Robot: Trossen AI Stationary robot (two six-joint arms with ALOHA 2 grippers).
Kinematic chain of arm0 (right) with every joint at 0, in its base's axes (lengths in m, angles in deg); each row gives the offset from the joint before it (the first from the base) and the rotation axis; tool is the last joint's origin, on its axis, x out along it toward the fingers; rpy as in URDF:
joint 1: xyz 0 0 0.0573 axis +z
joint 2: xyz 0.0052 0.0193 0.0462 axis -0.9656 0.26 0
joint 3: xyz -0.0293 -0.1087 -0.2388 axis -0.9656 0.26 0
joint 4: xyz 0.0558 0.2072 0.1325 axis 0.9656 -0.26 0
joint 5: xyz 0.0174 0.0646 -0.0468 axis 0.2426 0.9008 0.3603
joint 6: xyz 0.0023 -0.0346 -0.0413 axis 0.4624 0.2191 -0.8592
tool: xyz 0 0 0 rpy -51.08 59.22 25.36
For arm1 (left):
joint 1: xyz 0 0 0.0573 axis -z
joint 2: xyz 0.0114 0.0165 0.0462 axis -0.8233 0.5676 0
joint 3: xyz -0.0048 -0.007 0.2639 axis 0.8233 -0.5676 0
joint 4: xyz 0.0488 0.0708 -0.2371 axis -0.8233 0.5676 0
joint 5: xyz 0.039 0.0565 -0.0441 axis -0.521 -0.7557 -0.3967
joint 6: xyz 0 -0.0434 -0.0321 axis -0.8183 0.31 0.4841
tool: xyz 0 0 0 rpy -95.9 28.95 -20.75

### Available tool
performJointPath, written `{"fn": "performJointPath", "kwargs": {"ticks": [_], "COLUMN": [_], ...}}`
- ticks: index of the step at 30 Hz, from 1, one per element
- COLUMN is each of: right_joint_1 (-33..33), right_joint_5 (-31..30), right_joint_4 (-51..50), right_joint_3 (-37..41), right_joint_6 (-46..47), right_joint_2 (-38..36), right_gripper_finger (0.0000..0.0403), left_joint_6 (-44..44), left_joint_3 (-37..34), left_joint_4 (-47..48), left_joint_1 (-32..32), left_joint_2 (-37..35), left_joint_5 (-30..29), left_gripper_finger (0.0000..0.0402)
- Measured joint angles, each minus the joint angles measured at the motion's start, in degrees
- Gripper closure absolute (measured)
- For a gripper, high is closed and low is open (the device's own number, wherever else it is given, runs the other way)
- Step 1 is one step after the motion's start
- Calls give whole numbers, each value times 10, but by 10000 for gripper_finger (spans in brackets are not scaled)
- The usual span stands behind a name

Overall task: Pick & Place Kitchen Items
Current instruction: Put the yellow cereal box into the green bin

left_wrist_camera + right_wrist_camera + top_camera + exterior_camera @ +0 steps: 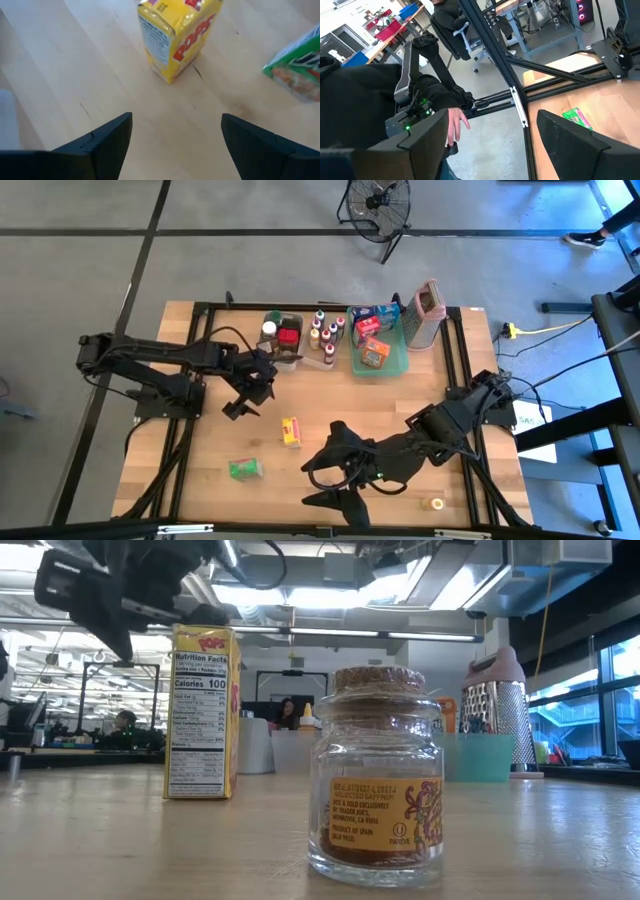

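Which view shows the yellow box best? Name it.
Low view: the yellow box stands upright, its label readable. Left wrist view crops its top; high view shows it small; right wrist view misses it.

One yellow box (291, 431), one green box (243, 469), one jar (434, 504).

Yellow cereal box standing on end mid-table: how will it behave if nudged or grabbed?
The yellow box stands upright on a narrow end, so a sideways nudge probably tips it. It looks like thin cardboard, so probably light and likely to dent under a hard squeeze. Its flat faces should suit the left gripper, which is open just short of it.
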State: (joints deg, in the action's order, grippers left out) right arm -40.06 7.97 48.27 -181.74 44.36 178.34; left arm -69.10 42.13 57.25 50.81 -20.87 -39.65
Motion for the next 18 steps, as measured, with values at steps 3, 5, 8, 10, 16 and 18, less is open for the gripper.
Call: {"fn": "performJointPath", "kwargs": {"ticks": [3, 5, 8, 10, 16, 18], "right_joint_1": [0, 0, 0, 0, 0, 0], "right_joint_5": [0, 0, 0, 0, 0, 0], "right_joint_4": [0, 0, 0, 0, 0, 0], "right_joint_3": [0, 0, 0, 0, 0, 0], "right_joint_6": [0, 0, 0, 0, 0, 0], "right_joint_2": [0, 0, 0, 0, 0, 0], "right_gripper_finger": [98, 98, 98, 98, 98, 98], "left_joint_6": [-23, -24, -32, -44, -50, -50], "left_joint_3": [-16, -25, -32, -35, -38, -38], "left_joint_4": [-34, -68, -102, -117, -158, -177], "left_joint_1": [0, 0, 0, 0, 0, 0], "left_joint_2": [0, 0, 2, 10, 46, 63], "left_joint_5": [0, 0, 0, 0, 1, 5], "left_gripper_finger": [103, 103, 103, 104, 105, 105]}}
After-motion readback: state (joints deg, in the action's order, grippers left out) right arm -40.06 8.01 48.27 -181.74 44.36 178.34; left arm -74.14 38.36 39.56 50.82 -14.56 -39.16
